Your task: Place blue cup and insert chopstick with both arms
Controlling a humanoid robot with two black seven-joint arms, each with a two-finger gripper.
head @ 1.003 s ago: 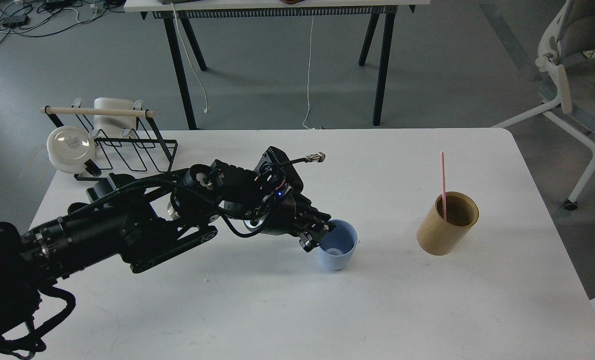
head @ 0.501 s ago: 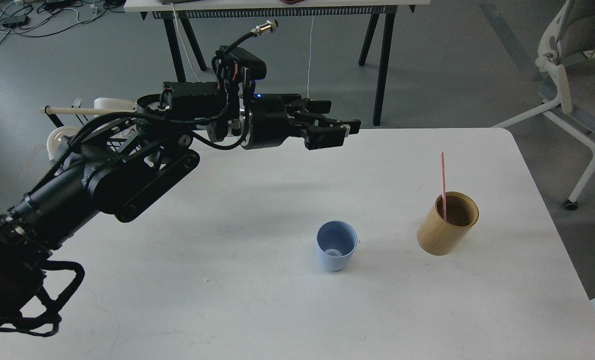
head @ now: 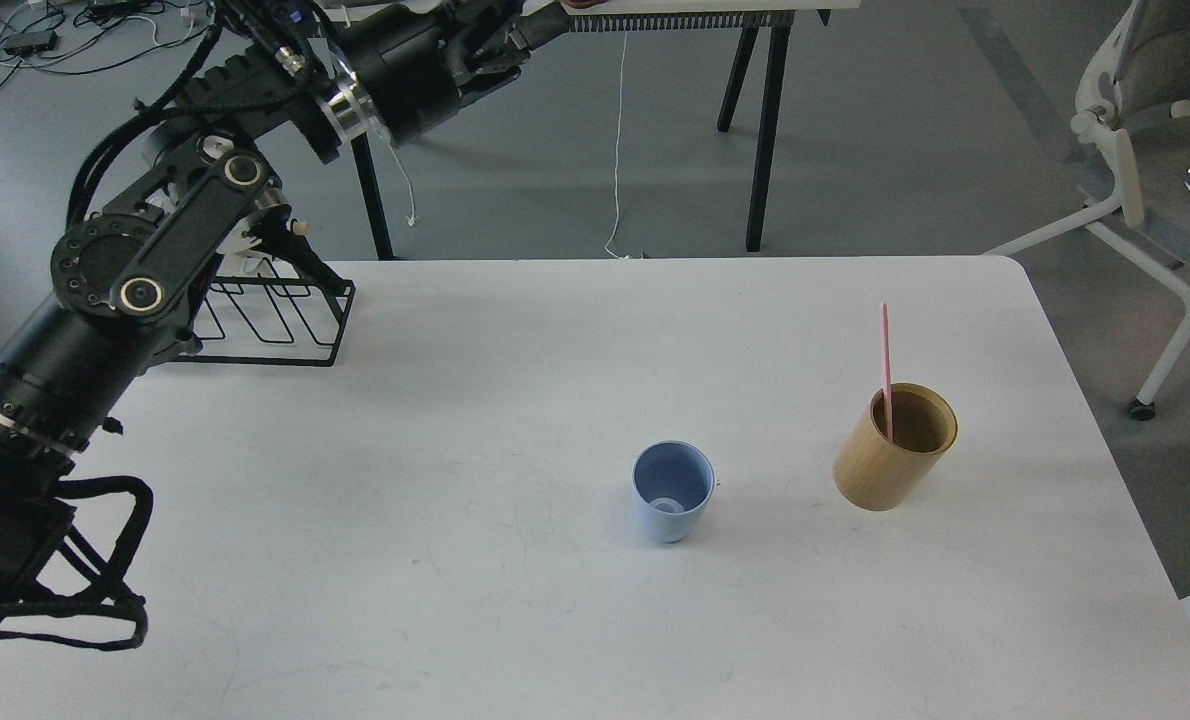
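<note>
Cup first: the small pale blue plastic tumbler (head: 672,490) stands upright on the white table (head: 475,600), a little right of centre and toward the near half, mouth open to us, nothing inside but its own base ring. Nobody's touching it! Off to its right, near but clearly apart, sits the tan wooden cylinder holder (head: 895,447), and there's the thin pink chopstick (head: 886,365) standing in it, leaning against the far-left part of the rim and poking well above the top.

Now the left arm (head: 155,250) — look how high it is! It sweeps in from the lower left edge, climbs over the far left corner of the table and reaches up to the top of the view. Its left gripper (head: 525,30) is up there in the air, in front of the far desk's edge, dark and partly cut off by the frame edge, so I cannot tell how far its fingers are spread. It hangs well apart from the tumbler and holds nothing I can see.

Behind the arm's elbow, the black wire rack (head: 275,320) rests on the far left of the table, mostly hidden. Of the right arm only the gripper's tip shows, at the right edge. Far right, on the grey floor, a pale office chair (head: 1135,130).
</note>
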